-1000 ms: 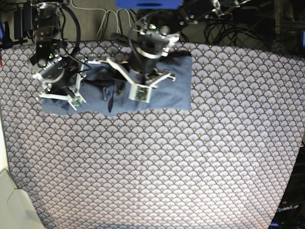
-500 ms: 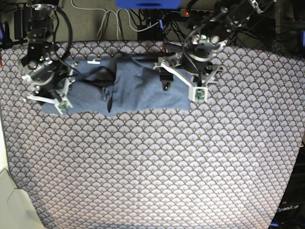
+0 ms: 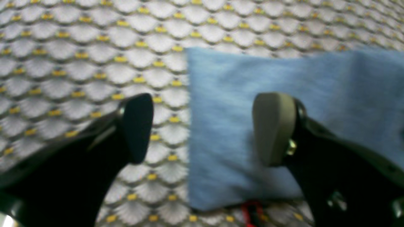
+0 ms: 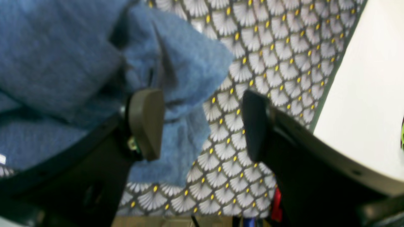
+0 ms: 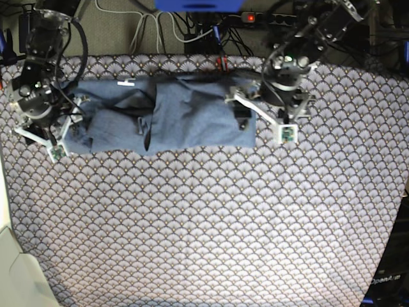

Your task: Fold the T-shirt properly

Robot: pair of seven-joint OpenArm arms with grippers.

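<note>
T-shirt folded into a long band between both sets of fingers, left and right spread open and empty; crosswise folds outstanding.

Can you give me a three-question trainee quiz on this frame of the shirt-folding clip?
1. True or false: the left gripper is clamped on the T-shirt.
2. The T-shirt lies as a: A) crumpled ball, B) long band along the far side of the tablecloth, C) heap hanging off the near edge.
3. Fill in: the right gripper sits at the shirt's ___ end, as seen in the base view.

Key
1. False: its jaws stand open with one finger over cloth, the other over tablecloth, nothing pinched.
2. B.
3. Left; it too is open.
</note>
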